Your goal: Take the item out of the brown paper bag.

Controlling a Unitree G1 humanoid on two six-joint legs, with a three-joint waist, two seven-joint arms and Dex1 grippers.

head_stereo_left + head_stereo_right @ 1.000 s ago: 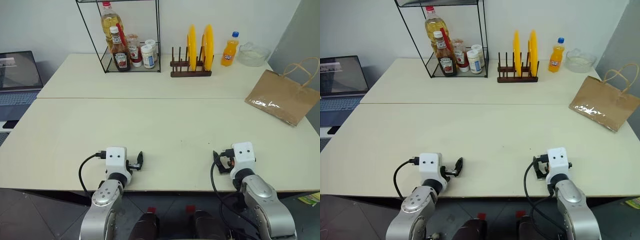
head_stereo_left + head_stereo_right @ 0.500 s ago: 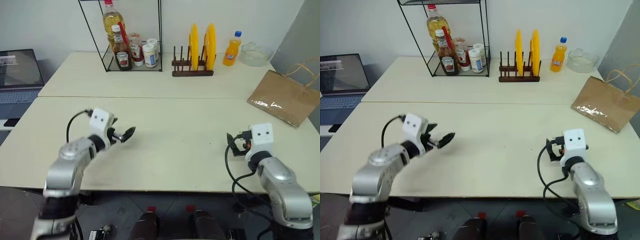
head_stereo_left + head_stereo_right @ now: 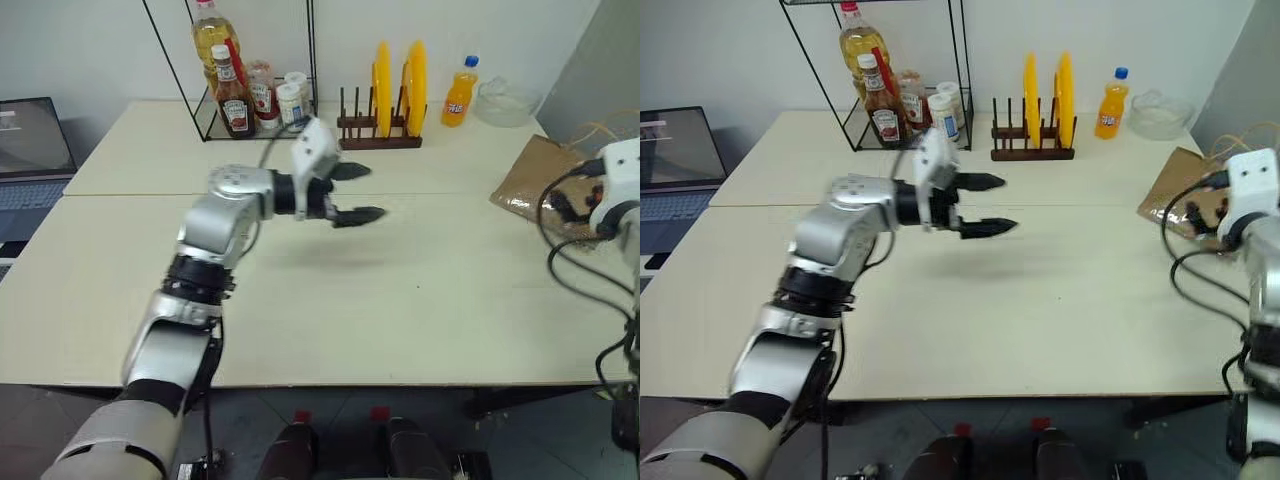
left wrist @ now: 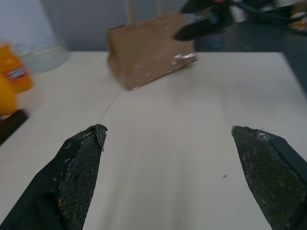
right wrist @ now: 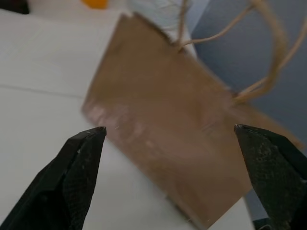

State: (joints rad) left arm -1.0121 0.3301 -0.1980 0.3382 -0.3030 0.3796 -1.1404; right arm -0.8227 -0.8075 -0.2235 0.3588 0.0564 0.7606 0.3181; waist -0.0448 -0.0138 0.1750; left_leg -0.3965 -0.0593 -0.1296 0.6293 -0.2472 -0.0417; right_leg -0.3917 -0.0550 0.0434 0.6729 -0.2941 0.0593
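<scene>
Brown paper bag (image 3: 540,185) stands upright on the surface (image 3: 300,290) at the right edge of the head frame, mid-height; its twine handles (image 5: 259,52) and mouth point toward the upper right, closed bottom edge toward the lower left, so its long side runs diagonally down-right. The cola bottle itself cannot be seen; judged to be inside the bag, exact spot unknown. Right pincer (image 5: 175,167) hovers at the right edge of the head frame, just short of the bag and aimed at it; in its wrist view the bag's broad face fills the gap between the two fingers, which are spread wide and hold nothing. No contact with the paper is evident. Left pincer (image 3: 355,192) hangs above the middle of the surface, upper centre of the head frame, pointing toward the right of the frame, fingers likewise spread wide and empty; in its wrist view the bag sits far off beyond a long stretch of bare surface. Judgement: right arm is much nearer and better lined up. The mouth is at the top of the bag, so the coming move likely needs a reach to the handle end, or a pinch to steady the paper. Task not yet begun in substance.
</scene>
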